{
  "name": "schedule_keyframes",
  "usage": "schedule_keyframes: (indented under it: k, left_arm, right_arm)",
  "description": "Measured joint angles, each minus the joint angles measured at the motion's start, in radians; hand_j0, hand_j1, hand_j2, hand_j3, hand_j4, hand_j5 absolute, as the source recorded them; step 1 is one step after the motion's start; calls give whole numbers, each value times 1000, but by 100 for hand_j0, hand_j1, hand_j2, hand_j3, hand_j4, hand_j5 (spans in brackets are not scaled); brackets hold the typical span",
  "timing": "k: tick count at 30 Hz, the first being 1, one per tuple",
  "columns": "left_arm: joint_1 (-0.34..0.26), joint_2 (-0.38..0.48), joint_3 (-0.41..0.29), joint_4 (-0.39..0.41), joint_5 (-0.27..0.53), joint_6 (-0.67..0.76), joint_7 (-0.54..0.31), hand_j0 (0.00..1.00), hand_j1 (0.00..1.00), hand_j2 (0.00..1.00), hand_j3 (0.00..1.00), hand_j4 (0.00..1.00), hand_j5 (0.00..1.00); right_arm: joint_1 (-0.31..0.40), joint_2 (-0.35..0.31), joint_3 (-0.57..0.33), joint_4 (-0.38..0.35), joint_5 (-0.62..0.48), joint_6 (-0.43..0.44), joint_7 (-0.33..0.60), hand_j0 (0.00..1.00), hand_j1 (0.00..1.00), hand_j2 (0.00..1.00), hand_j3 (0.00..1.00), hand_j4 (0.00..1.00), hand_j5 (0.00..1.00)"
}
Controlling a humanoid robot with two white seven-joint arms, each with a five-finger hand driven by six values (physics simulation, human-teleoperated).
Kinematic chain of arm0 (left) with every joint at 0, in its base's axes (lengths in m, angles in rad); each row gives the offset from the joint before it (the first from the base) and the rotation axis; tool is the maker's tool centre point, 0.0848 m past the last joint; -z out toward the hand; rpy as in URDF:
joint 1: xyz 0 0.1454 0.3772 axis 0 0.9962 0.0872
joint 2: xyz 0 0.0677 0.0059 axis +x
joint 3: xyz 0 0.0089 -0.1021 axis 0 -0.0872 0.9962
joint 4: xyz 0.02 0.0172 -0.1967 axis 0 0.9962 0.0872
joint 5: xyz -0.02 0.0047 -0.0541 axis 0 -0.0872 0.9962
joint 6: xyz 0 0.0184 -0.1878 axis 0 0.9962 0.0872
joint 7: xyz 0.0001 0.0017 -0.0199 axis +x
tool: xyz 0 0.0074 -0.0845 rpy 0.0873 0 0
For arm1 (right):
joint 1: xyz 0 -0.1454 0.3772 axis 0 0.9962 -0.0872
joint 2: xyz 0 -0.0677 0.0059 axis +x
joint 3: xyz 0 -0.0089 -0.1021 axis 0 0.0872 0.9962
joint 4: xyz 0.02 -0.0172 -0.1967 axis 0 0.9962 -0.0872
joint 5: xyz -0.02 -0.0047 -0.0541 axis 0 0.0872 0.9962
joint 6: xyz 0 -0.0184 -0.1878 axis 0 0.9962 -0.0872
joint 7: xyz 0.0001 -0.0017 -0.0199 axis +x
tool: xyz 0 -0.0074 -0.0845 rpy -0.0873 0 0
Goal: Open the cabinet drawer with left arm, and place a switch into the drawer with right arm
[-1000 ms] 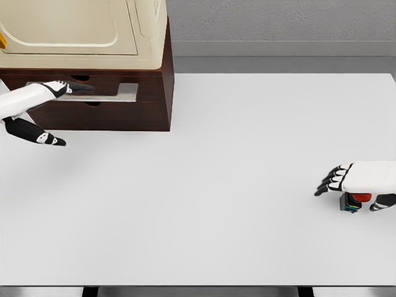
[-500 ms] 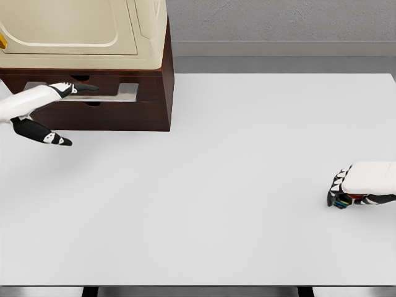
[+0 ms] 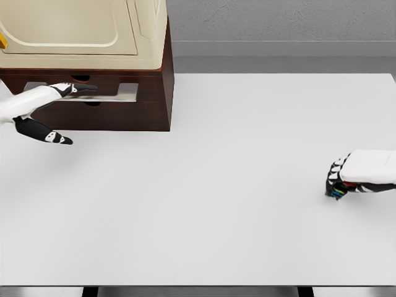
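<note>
At the left edge of the frame, the left robot hand [image 3: 46,111] reaches in with fingers stretched flat and thumb dropped apart below. At the right edge, lower down, the right robot hand [image 3: 346,178] is curled tight, knuckles facing left.

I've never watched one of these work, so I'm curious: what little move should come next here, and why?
Probably lifting the switch off the white table. The right robot hand has its fingers curled around it near the table's right edge, far from the brown cabinet at the far left. There the left robot hand reaches across the drawer, which still looks shut and likely needs pulling.
</note>
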Motion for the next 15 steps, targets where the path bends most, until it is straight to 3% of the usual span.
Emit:
schedule_keyframes:
  k: [15]
  left_arm:
    - [12,-30,-3,20,6,0,-8,100,100,100,100,100,100]
  right_arm:
    - [-15,37,-51,1,-42,0,-65,54,54,54,54,54,54]
